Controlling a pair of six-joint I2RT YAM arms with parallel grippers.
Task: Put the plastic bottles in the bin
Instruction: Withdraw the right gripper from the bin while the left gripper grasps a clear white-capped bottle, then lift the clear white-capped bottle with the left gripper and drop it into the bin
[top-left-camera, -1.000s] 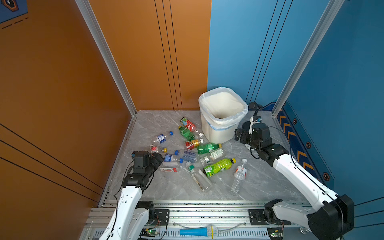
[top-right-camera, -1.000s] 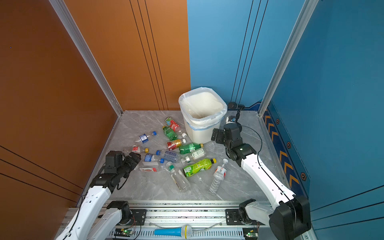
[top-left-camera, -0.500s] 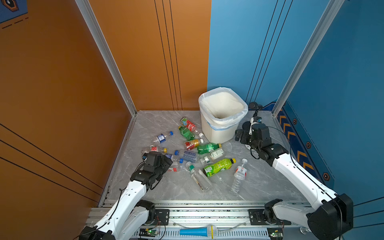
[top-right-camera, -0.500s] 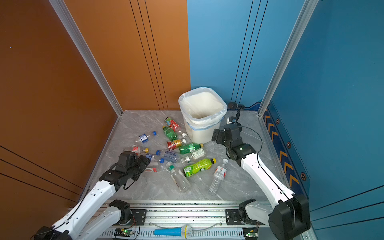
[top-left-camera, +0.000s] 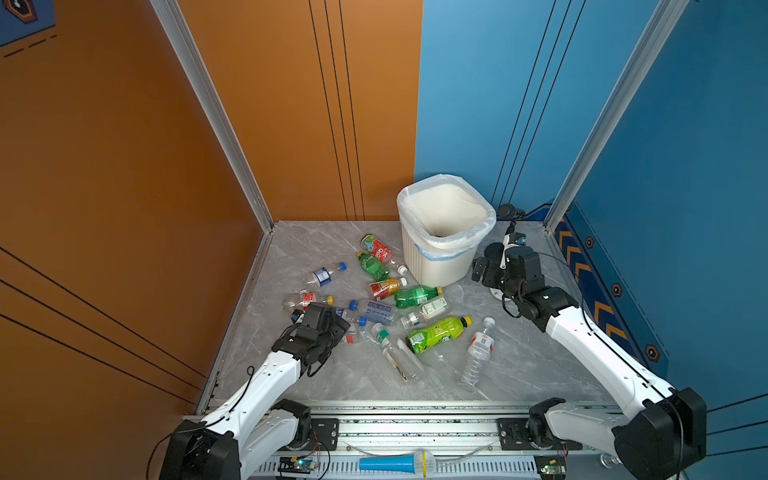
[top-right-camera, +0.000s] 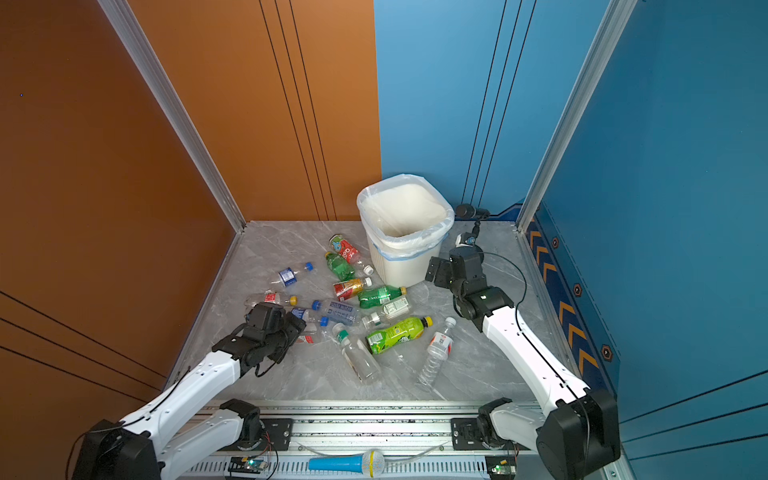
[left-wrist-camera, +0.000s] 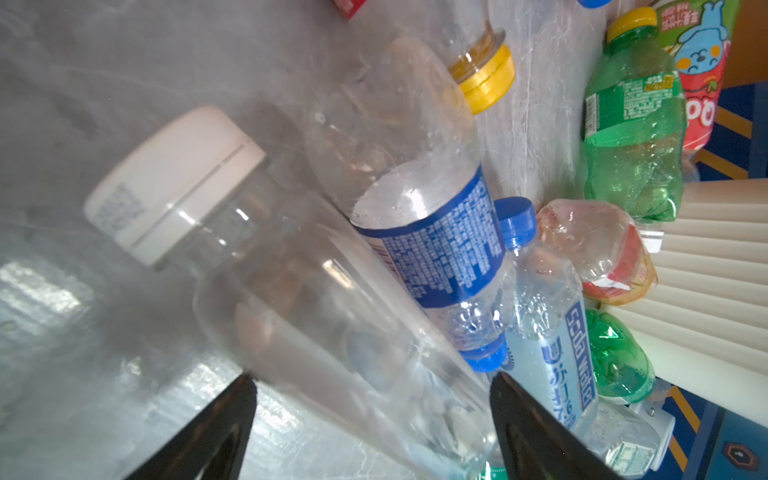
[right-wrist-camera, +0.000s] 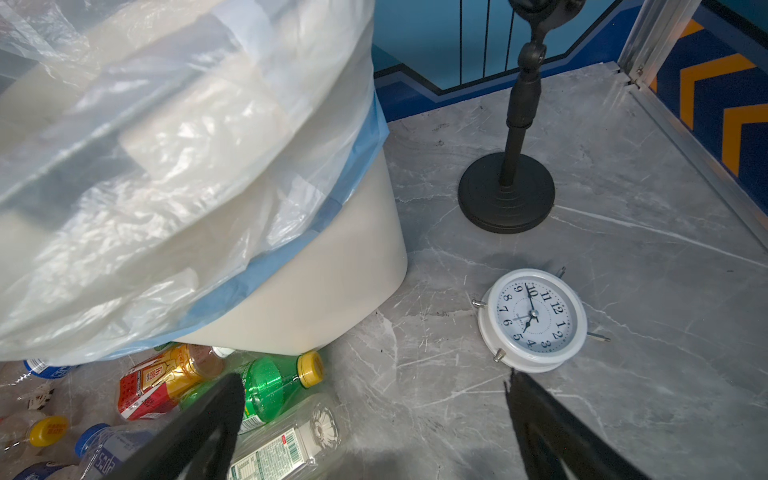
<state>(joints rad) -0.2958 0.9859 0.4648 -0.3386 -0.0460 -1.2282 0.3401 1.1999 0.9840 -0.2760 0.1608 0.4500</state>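
Note:
Several plastic bottles lie on the grey floor left of and in front of the bin (top-left-camera: 432, 266), among them a lime-green one (top-left-camera: 438, 334) and a red-labelled one (top-left-camera: 376, 249). My left gripper (top-left-camera: 332, 328) is low at the left edge of the pile. In the left wrist view it (left-wrist-camera: 372, 380) is open, its jaws straddling a clear white-capped bottle (left-wrist-camera: 291, 291) that lies beside a blue-labelled bottle (left-wrist-camera: 440, 241). My right gripper (top-left-camera: 478, 274) hangs open beside the bin's right wall (right-wrist-camera: 332, 291), with bare floor between its fingers (right-wrist-camera: 220, 407).
A black microphone stand (right-wrist-camera: 507, 195) and a white alarm clock (right-wrist-camera: 534, 320) stand right of the bin, close to my right gripper. A blue cone (top-left-camera: 390, 462) lies on the front rail. Orange and blue walls enclose the floor on three sides.
My left arm moved slightly right from above the pile's left edge and came down over the white-capped bottle. The right arm stayed put.

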